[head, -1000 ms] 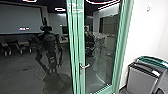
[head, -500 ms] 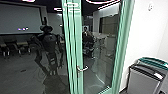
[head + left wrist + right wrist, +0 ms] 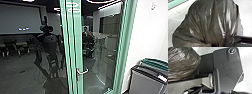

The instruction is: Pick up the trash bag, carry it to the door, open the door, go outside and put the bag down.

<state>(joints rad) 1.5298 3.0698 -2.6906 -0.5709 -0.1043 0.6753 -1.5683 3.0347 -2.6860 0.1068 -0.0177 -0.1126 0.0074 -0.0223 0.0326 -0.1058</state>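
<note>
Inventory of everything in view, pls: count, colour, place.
trash bag: 1, dark, shiny, both wrist views
glass door: 1, green frame, ahead
lever handle: 1, silvery, on the door
grey bin: 1, dark top, right of the door
teal-topped bin: 1, behind the grey bin
wall: white, right
screen: 1, grey, seen in the glass, left
chairs: several, dark, below the screen
ceiling lights: several, pinkish-white, top
dark figure: 1, maybe a person, seen in the door glass
robot's reflection: 1, dark, left glass
robot's plate: dark, right wrist view
</note>
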